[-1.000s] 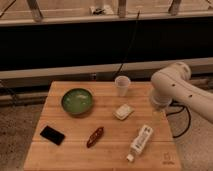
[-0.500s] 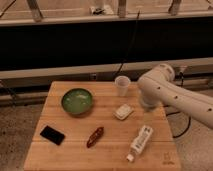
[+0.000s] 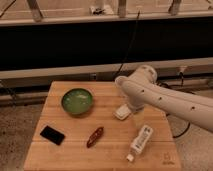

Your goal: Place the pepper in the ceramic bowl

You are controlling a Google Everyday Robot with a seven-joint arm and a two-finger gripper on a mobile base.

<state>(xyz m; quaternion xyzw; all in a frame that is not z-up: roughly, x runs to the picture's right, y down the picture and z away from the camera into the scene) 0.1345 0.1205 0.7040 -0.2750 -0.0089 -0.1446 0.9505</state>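
White gripper (image 3: pixel 134 113) hangs below the bent arm (image 3: pixel 165 100), over the right middle of the wooden worktop (image 3: pixel 75 157), just beside a small white block (image 3: pixel 121 112); whether it is open or closed cannot be told. The dark red pepper (image 3: pixel 95 136) lies forward and left of it, apart. A white bottle (image 3: pixel 140 141) lies on its side right of the pepper. The green ceramic bowl (image 3: pixel 77 101) sits further left, a black phone (image 3: pixel 52 135) at the front left
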